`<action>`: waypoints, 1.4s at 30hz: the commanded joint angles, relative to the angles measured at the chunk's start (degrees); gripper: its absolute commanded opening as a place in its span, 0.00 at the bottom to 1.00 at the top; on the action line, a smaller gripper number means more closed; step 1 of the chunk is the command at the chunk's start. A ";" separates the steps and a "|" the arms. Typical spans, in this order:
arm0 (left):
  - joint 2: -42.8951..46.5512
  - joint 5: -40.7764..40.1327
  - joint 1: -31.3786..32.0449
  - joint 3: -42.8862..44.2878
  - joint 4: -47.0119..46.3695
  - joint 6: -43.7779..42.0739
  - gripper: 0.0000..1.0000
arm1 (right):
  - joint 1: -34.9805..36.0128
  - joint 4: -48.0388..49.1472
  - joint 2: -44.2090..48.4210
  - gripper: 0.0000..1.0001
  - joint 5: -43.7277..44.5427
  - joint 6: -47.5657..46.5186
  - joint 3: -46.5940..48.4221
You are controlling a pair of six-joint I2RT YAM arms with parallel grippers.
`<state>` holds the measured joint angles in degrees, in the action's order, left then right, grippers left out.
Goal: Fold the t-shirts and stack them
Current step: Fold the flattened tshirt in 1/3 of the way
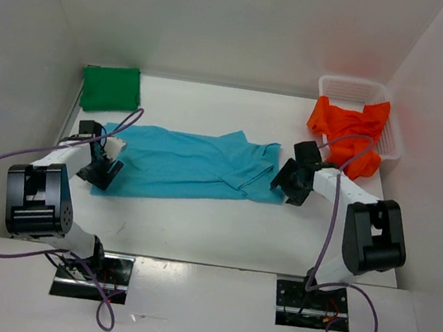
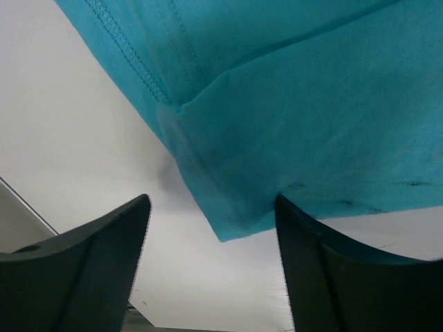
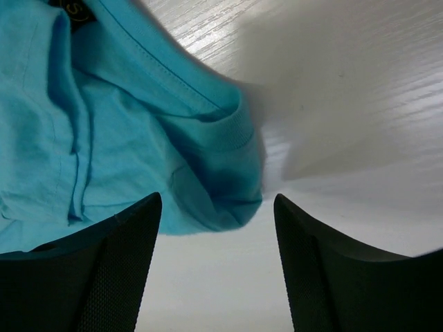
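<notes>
A: Any legible text, labels, numbers?
B: One letter, "S". The dark neck tag (image 3: 78, 9) inside the turquoise t-shirt (image 3: 124, 138) is cut by the frame edge, but its pale mark reads as an "S".

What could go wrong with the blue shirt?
The left gripper and right gripper stand open at the ends of the folded turquoise cloth t-shirt; closing could catch just one layer. The orange-red cloth t-shirt hanging out of the white mesh basket could snag the right arm.
</notes>
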<state>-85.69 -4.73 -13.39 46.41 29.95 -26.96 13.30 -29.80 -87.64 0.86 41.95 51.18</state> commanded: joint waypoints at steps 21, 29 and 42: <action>6.05 -1.26 -0.68 3.15 6.16 -6.88 0.00 | -3.73 -15.62 14.32 0.00 -7.37 0.85 -0.20; 6.06 0.43 -0.68 2.46 12.14 -8.01 0.08 | -1.70 -24.85 18.64 0.07 -6.94 1.38 -1.79; 14.23 -6.09 1.25 17.52 9.16 -11.09 0.84 | -1.18 -29.89 24.35 0.76 -5.51 2.51 0.86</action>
<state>-74.46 -12.36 -13.47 53.93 42.48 -36.16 11.25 -59.53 -64.64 -3.40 42.85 52.82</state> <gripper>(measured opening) 0.842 0.761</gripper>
